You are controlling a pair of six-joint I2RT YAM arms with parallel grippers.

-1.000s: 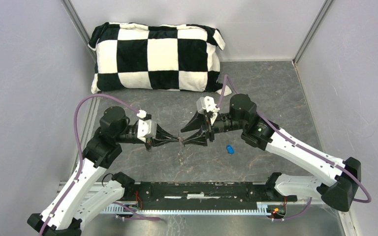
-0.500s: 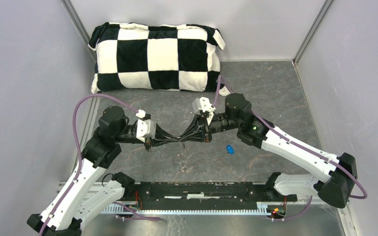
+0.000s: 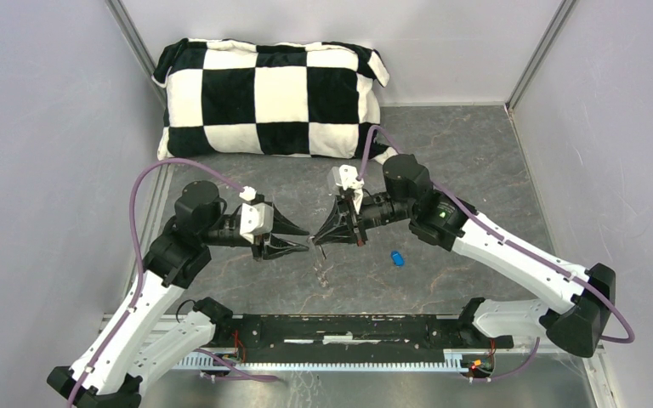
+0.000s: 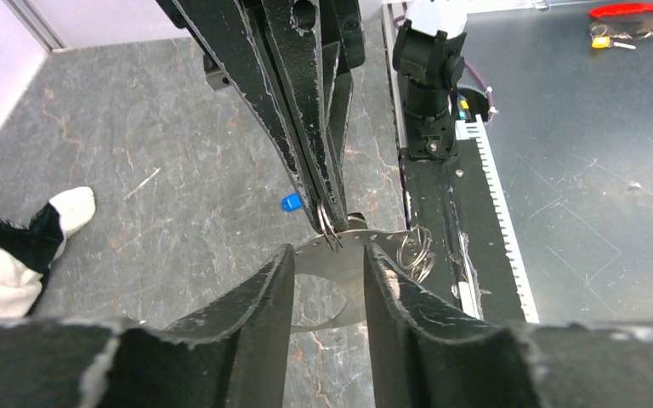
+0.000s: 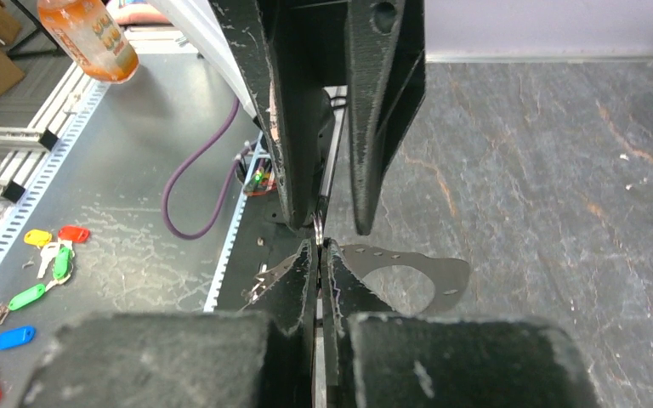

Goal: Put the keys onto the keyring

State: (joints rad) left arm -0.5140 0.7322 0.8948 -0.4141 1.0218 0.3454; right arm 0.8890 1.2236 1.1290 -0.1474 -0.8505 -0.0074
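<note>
My right gripper is shut on a thin wire edge of the keyring, a silvery-grey loop with small holes along its rim. The keyring hangs below the tips and shows faintly in the top view. Small wire coils sit at one end of it. My left gripper is open, its fingers on either side of the right gripper's tip and not gripping anything. The blue key lies on the table right of the grippers. The black key is not visible.
A black-and-white checkered pillow lies against the back wall. Grey walls close in on the left and right. The black rail with the arm bases runs along the near edge. Coloured key tags lie off the table.
</note>
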